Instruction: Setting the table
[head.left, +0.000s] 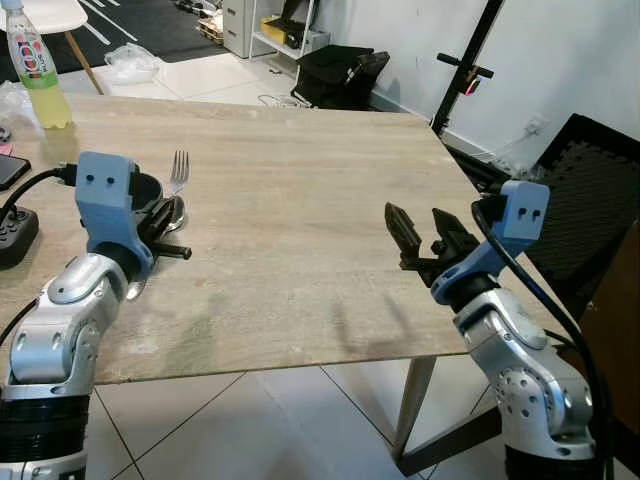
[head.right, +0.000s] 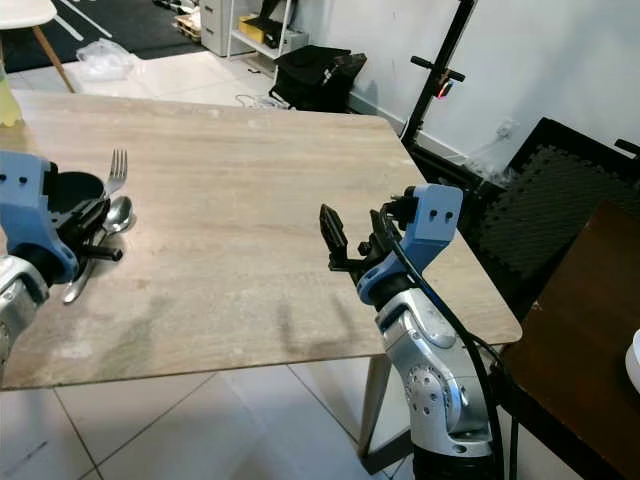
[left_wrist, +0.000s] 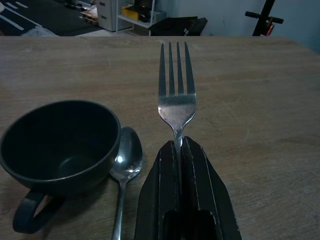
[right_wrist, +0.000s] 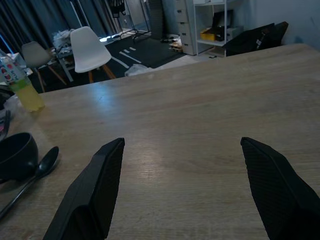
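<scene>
The left gripper (left_wrist: 180, 150) has its two black fingers (left_wrist: 160, 190) pressed together on the handle of the fork (left_wrist: 176, 95), so the fork is held at the counter's (head.left: 300, 200) left side, just beside the dark cup (left_wrist: 60, 145) and with the spoon (left_wrist: 126, 160) lying between cup and fork; the fork's long axis runs straight out along the fingers, tines pointing away from the robot toward the far edge of the counter, handle end hidden in the grip; the spoon lies roughly parallel to it, bowl also pointing away; the right gripper (head.left: 425, 238) hovers above the counter well to the right of the cup, its fingers spread wide and holding nothing; the chief risk, as I judge it, is the closeness of the fork to the spoon and cup: a sideways swing while carrying it could knock the spoon or nudge the cup; the grip sits on a thin handle, so the fork may also pivot or slip and droop tines-down; a bottle (head.left: 35, 70) stands beyond the cup, well apart.
</scene>
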